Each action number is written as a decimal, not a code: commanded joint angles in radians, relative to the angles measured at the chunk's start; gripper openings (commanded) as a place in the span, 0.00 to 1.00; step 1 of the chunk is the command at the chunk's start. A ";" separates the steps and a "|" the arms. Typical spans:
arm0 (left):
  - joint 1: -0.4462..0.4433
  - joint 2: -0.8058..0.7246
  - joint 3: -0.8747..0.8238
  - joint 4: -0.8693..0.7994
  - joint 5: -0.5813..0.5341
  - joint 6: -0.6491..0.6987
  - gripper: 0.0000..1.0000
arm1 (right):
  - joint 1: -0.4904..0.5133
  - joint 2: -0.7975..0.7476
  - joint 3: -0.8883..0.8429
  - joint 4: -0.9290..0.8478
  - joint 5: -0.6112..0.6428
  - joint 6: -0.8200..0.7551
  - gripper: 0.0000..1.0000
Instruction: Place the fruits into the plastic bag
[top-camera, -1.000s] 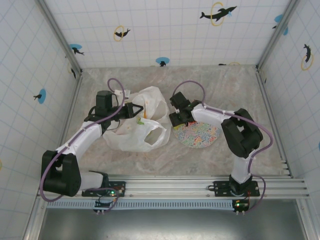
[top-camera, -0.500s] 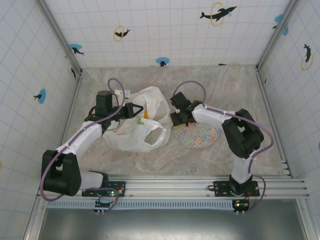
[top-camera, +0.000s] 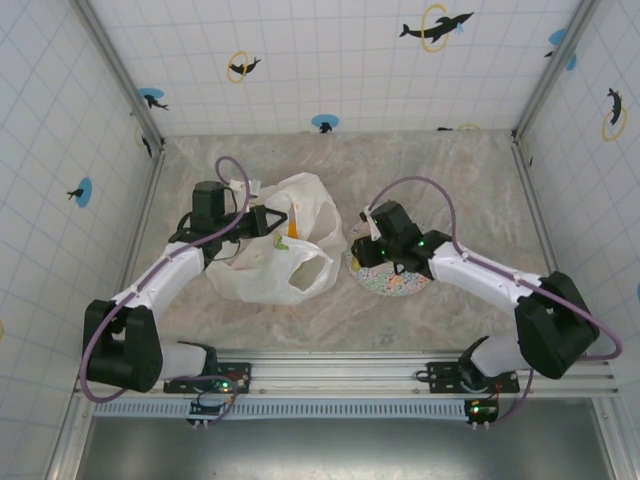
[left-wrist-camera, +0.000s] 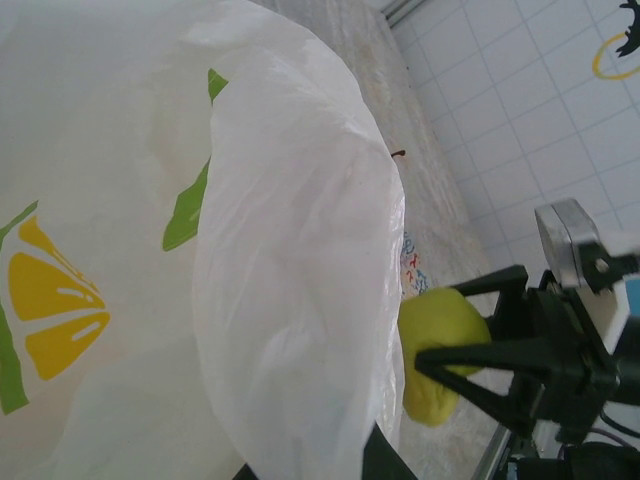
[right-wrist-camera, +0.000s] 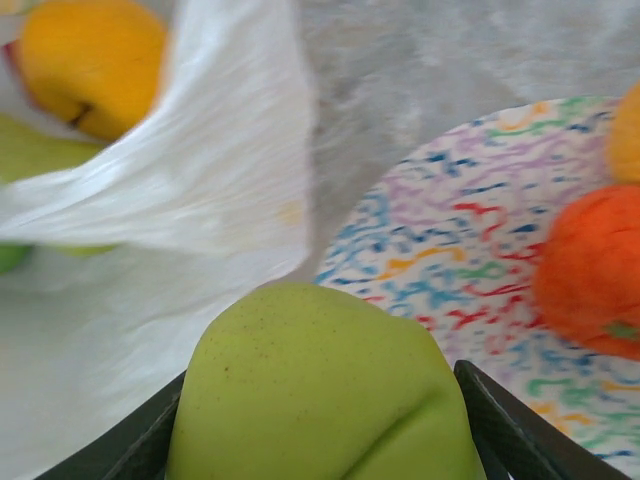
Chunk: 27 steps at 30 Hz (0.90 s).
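We are seeing the white lemon-printed plastic bag (top-camera: 262, 270) lying left of centre, its mouth facing the round speckled plate (top-camera: 405, 282). The left gripper (top-camera: 280, 220), arm stretching up-right, is pinching the bag's rim. The right gripper (left-wrist-camera: 452, 372), reaching left over the plate, is clamping a yellow-green pear (left-wrist-camera: 435, 350) just beside the bag, its long axis running top to bottom in the left wrist view.
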 joint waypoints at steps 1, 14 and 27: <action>0.007 0.015 0.009 0.012 0.027 -0.010 0.00 | 0.047 -0.011 -0.026 0.156 -0.109 0.007 0.57; 0.008 0.010 0.007 0.013 0.031 -0.010 0.00 | 0.108 0.255 0.204 0.138 -0.219 -0.086 0.57; 0.008 0.006 0.009 0.020 0.049 -0.012 0.00 | 0.168 0.426 0.276 0.439 -0.200 0.113 0.58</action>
